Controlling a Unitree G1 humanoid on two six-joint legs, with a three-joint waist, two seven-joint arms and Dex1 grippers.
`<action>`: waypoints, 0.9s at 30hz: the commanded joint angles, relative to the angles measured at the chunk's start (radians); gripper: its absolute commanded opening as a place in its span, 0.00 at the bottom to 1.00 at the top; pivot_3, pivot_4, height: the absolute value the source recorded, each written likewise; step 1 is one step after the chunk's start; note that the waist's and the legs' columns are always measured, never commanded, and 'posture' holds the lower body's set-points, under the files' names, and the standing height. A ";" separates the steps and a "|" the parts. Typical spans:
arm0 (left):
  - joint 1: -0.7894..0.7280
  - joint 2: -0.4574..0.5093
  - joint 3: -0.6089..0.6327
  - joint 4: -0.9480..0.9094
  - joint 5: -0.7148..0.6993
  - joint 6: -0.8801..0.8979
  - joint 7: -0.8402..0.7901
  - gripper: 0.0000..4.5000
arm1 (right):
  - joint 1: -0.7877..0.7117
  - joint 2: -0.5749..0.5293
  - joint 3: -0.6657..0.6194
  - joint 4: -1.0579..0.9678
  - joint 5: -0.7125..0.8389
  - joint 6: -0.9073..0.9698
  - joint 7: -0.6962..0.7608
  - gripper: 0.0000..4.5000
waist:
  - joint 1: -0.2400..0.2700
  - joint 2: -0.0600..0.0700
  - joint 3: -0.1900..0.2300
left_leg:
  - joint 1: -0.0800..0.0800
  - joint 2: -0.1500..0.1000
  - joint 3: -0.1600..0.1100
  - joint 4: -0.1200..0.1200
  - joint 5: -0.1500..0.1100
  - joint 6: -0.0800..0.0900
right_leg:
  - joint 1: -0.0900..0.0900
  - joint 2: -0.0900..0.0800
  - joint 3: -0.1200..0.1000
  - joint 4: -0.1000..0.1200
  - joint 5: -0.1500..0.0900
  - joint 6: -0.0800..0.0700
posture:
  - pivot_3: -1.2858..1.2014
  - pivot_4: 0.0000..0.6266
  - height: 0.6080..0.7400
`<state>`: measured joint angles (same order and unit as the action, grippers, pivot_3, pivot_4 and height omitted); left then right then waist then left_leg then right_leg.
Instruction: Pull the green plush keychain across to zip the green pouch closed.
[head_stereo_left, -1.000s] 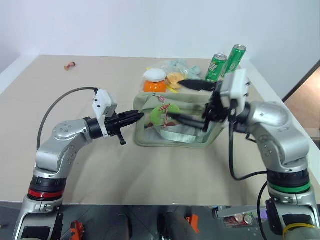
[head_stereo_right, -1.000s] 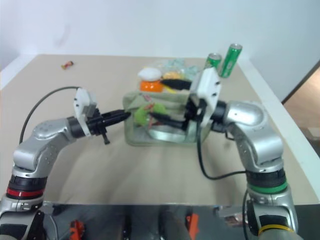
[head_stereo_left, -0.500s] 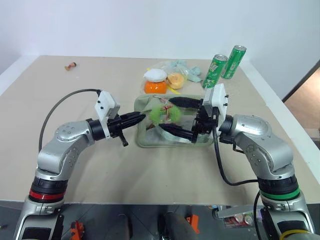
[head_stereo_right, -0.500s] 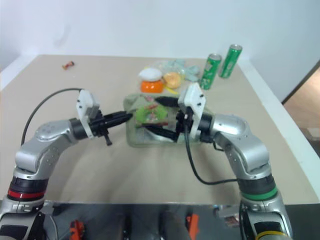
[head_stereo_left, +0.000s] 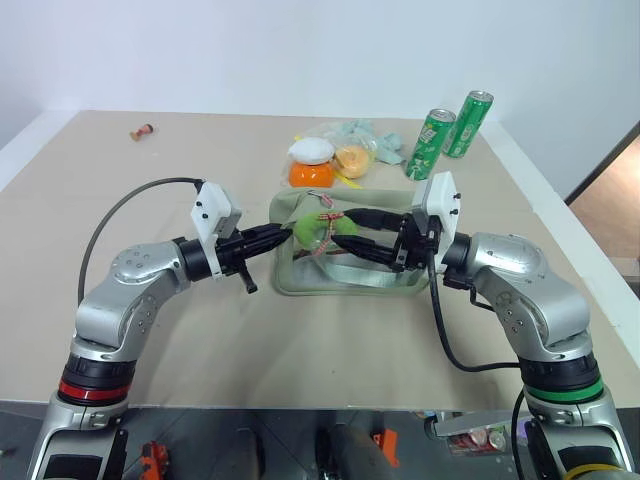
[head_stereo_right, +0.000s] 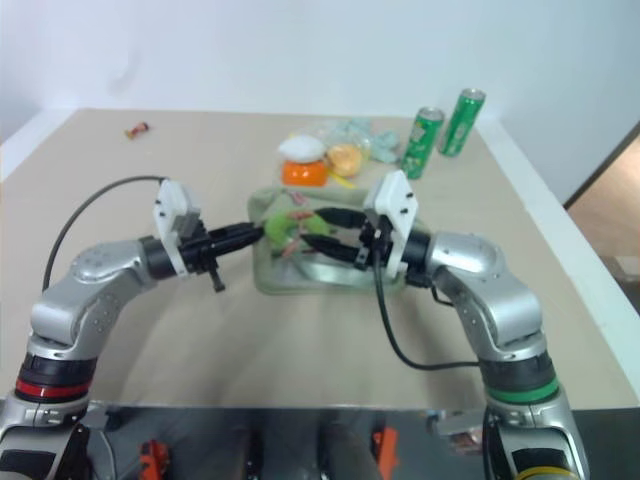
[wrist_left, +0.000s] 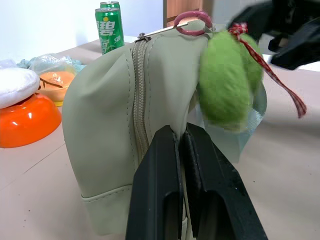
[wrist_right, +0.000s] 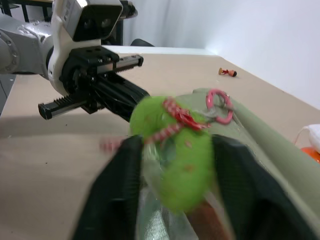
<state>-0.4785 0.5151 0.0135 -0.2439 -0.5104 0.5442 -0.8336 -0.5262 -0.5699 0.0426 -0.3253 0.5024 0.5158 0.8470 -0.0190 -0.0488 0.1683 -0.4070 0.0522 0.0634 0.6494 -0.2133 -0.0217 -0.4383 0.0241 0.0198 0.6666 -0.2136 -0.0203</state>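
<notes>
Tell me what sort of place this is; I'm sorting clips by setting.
Probably a lab or test room, not a home: a bare beige table against a plain white wall, with staged props, two soda cans and a green pouch.

Pale sage-green boxy fabric pouch with clear side panels (head_stereo_left: 345, 275), upright between both grippers, left end pinched by left gripper (head_stereo_left: 284, 234). Fuzzy lime-green plush keychain with red-pink cord (wrist_right: 172, 147), hanging at that end, between right gripper's (wrist_right: 172, 200) parted fingers.
</notes>
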 joint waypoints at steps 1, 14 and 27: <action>-0.023 -0.006 -0.006 -0.018 -0.004 -0.013 0.001 0.00 | -0.005 0.007 0.014 0.011 -0.041 -0.054 0.000 0.09 | 0.000 0.000 0.000 | 0.000 0.000 0.000 0.000 0.000 0.000 | 0.000 0.000 0.000 0.000 0.000 0.000 | 0.52 0.24 1.00; -0.037 -0.006 -0.009 -0.002 0.006 -0.021 0.003 0.00 | -0.029 0.047 0.015 0.057 -0.066 -0.098 0.004 0.01 | 0.000 0.000 0.000 | 0.000 0.000 0.000 0.000 0.000 0.000 | 0.000 0.000 0.000 0.000 0.000 0.000 | 0.52 0.24 1.00; -0.027 -0.013 -0.013 0.002 0.006 -0.023 0.005 0.00 | -0.189 -0.018 -0.092 0.060 0.034 -0.051 0.035 0.01 | 0.000 0.001 0.000 | 0.000 0.000 0.000 0.000 0.000 0.000 | 0.000 0.000 0.000 0.000 0.000 0.000 | 0.52 0.24 1.00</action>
<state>-0.4924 0.5039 0.0031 -0.2250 -0.5070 0.5419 -0.8311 -0.6695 -0.5697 -0.0108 -0.2490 0.5109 0.4659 0.8734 -0.0193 -0.0482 0.1687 -0.4076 0.0518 0.0634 0.6492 -0.2136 -0.0212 -0.4392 0.0241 0.0205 0.6663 -0.2137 -0.0204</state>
